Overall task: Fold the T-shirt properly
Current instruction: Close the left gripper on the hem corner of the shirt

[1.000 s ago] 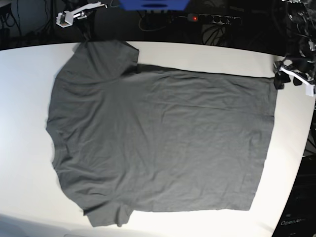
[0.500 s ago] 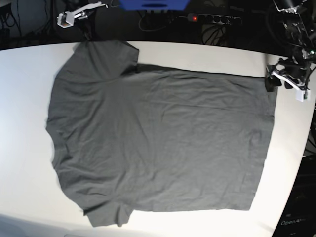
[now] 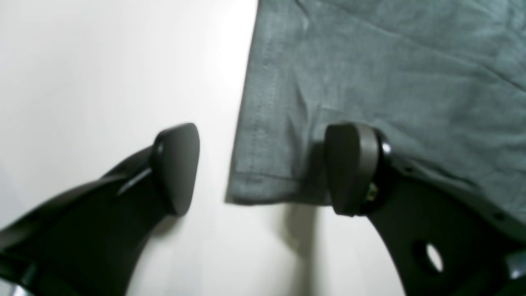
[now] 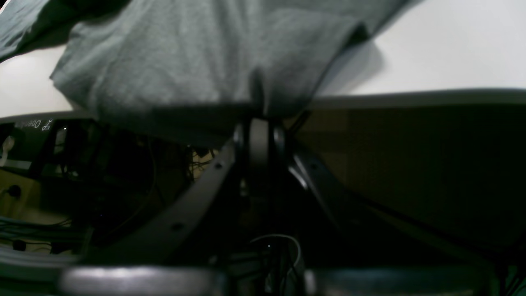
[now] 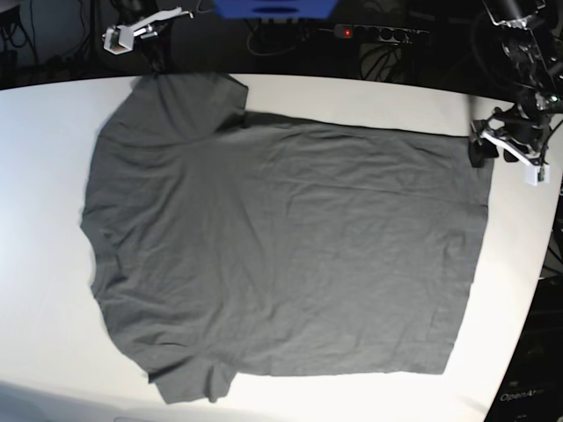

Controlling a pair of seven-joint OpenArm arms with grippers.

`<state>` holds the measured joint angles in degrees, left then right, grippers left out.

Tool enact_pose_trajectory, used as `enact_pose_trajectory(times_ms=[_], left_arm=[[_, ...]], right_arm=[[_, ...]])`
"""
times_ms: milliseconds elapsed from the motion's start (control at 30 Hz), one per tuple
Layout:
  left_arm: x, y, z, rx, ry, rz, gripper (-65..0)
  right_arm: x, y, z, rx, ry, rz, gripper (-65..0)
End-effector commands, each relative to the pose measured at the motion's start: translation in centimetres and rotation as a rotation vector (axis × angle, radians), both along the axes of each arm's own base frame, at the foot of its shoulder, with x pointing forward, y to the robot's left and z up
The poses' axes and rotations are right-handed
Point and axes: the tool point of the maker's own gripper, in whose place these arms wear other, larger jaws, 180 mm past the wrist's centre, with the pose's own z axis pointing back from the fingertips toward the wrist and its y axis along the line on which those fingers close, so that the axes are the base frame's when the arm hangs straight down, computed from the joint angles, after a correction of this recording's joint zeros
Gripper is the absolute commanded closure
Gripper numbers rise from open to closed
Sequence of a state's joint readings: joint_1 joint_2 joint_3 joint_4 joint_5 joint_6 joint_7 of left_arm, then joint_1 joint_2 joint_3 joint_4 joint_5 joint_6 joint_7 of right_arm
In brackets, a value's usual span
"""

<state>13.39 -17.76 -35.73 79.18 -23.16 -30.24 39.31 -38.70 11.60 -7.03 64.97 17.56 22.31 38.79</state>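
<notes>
Counting one T-shirt (image 5: 281,246) (two pincers)

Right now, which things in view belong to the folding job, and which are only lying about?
Part of the job:
- T-shirt, spread flat
- left gripper, open at the hem corner
- right gripper, shut on the sleeve edge
- table

Lying about:
- power strip behind the table
- cables

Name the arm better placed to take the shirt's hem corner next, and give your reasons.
Left. The left gripper is open, its fingers straddling the T-shirt hem corner on the table. The right gripper is shut at the sleeve by the far edge.
</notes>
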Motion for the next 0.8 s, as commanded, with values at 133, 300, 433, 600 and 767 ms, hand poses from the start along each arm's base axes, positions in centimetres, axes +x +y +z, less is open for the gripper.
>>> enact_pose_trajectory(times_ms=[133,300,433,600,767], left_arm=[[-0.3,0.4,-1.7,-0.043,0.04,0.03,-46.4],[-0.8,-0.2,-2.9,-0.064,0.078,0.023,-46.4],[-1.0,-1.4,-3.6,-0.074,0.098,-0.01,-46.4],[-1.2,-2.5,-4.2,-0.083,0.119,-0.04,-46.4],[-2.7,-3.4,-5.1,-0.084,0.204,-0.087,-46.4]], right_arm=[[0.2,-0.5,0.7,0.0,-0.028,-0.006,-0.7],[0.2,-0.5,0.7,-0.001,-0.028,-0.005,-0.7],[0.2,-0.5,0.7,-0.001,-0.028,-0.005,-0.7],[0.2,-0.5,0.7,-0.001,-0.028,-0.005,-0.7],[0.3,-0.5,0.7,-0.001,-0.03,-0.005,-0.7]])
